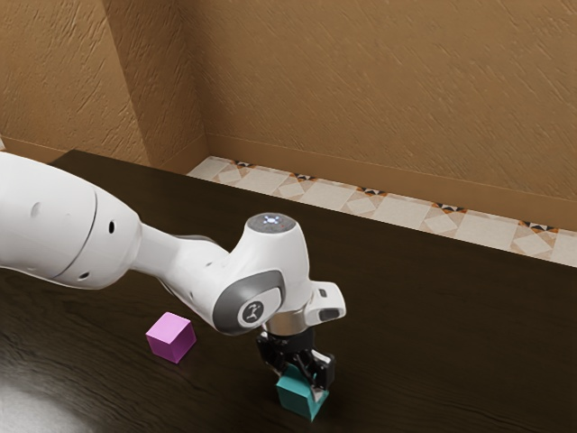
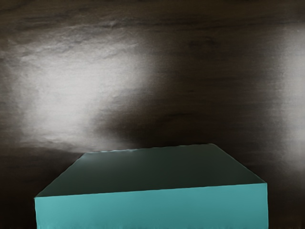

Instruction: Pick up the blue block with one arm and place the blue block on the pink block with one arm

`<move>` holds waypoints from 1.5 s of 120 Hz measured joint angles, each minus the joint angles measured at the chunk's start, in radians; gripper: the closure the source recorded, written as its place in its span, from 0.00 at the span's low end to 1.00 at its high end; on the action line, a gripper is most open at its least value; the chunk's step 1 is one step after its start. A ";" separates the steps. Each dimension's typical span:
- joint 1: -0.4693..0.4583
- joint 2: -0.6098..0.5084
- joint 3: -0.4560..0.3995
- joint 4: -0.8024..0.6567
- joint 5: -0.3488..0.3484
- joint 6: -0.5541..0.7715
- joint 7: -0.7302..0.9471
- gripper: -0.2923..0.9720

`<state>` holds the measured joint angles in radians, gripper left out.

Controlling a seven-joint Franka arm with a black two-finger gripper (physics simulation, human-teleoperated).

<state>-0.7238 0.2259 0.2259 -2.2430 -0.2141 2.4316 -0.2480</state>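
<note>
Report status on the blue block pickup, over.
Gripper down over blue block, grip unconfirmed. Pink block apart, toward exterior view's left, top bare. Nothing in the way between them.

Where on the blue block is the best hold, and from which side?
I'd take the blue block across two opposite upright side faces, coming straight down from above. It is a cube with flat, parallel sides and its top facing up, and the pink block stands well apart, so nothing crowds it. The end effector hangs directly over it.
</note>
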 joint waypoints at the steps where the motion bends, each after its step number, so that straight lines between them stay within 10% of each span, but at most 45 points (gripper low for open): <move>1: -0.001 -0.001 0.000 0.000 0.000 0.000 0.000 0.47; 180: 0.015 -0.363 0.347 -0.162 0.354 -0.109 -0.026 0.50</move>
<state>-0.7085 -0.1373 0.5733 -2.4052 0.1402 2.3223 -0.2742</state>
